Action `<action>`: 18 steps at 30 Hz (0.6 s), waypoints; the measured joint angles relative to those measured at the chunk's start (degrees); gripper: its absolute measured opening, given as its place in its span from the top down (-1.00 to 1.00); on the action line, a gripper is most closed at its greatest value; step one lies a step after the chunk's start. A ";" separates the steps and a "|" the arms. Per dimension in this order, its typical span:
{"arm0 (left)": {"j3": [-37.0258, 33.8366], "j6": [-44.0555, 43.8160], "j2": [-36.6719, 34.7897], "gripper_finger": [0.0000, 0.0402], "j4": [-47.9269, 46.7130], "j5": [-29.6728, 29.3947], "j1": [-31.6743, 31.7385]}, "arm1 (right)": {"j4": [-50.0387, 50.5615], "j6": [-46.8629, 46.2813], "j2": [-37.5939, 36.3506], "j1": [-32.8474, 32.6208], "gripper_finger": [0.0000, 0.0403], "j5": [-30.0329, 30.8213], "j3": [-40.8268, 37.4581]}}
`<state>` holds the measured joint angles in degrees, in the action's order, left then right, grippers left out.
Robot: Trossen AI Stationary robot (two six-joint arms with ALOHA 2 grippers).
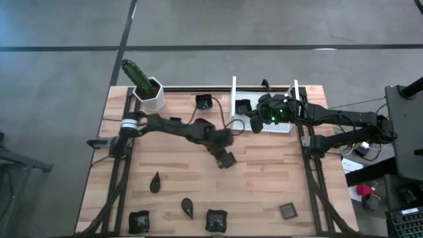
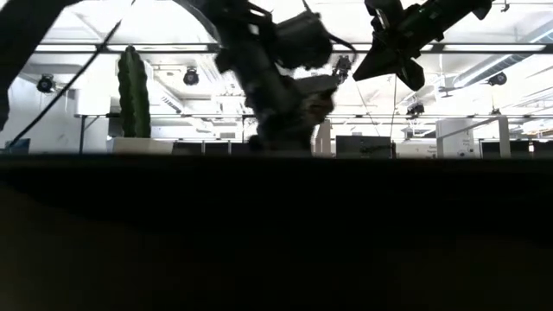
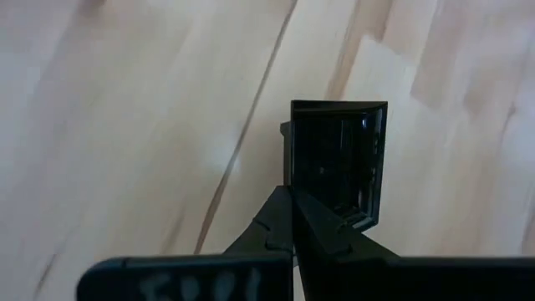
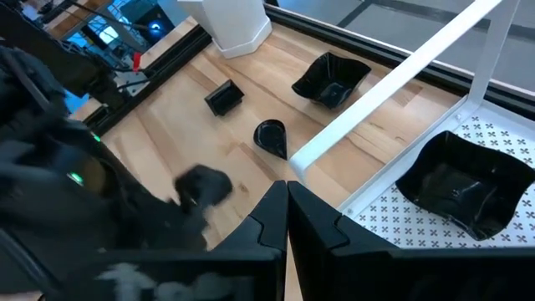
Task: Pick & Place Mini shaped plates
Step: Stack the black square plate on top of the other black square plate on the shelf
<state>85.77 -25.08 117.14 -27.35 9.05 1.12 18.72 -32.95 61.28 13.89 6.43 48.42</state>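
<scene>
We see the wooden surface [image 1: 264,178] from above, scanning left to right.

Far left, at 10 o'clock: white pot with cactus [image 1: 147,89], not a task item.

Near edge, 7 to 6 o'clock: a square plate [image 1: 139,221], a teardrop plate [image 1: 155,182] above it, another teardrop plate [image 1: 188,207], then a second square plate [image 1: 216,219]. All are well apart from both end effectors.

Centre: the left end effector [image 1: 227,159] sits over bare wood, fingers clamped on a small square plate [image 3: 338,163]. In the left wrist view the plate is pinched by its near rim at the fingertips and stands tilted off the wood.

At 12 o'clock on the back edge: one more dark plate [image 1: 203,102].

Left of the white tray: a plate [image 1: 256,123] lies by the left arm, well apart from the tray's [image 1: 281,127] left rail. In the right wrist view this is the teardrop [image 4: 271,137] on the wood, ahead of the right end effector [image 4: 287,219], whose fingers are pressed together with nothing between them.

The right end effector [image 1: 263,114] hovers over the tray's left part, at 1 o'clock. A dark plate [image 4: 461,184] lies inside the tray on its patterned floor, beside the fingers and not touching them.

Near edge at 5 o'clock: a grey-centred square plate [image 1: 288,211], well apart from everything.

The low view shows silhouettes of both arms, the cactus in its white pot and the white tray rails above the surface.
</scene>
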 joint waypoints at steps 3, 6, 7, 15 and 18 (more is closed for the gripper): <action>3.71 1.29 3.56 1.00 -0.35 1.22 0.23 | 0.12 0.07 0.00 -0.01 0.96 -0.50 0.00; 5.68 1.40 5.64 1.00 -0.66 2.07 0.23 | 0.51 0.06 0.00 0.00 0.96 -0.93 0.00; 5.96 1.46 5.97 1.00 -0.58 2.07 0.23 | 0.53 0.07 0.00 -0.02 0.96 -0.93 0.00; 5.97 1.69 6.26 1.00 -1.29 2.05 0.40 | 0.52 0.05 -0.04 0.00 0.96 -0.93 0.00; 5.93 2.14 6.26 0.98 -1.39 1.98 0.42 | 0.50 0.04 -0.07 0.00 0.96 -0.93 0.00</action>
<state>91.70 -22.94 123.39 -28.73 11.03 1.54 19.22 -32.91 61.21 13.89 5.50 48.42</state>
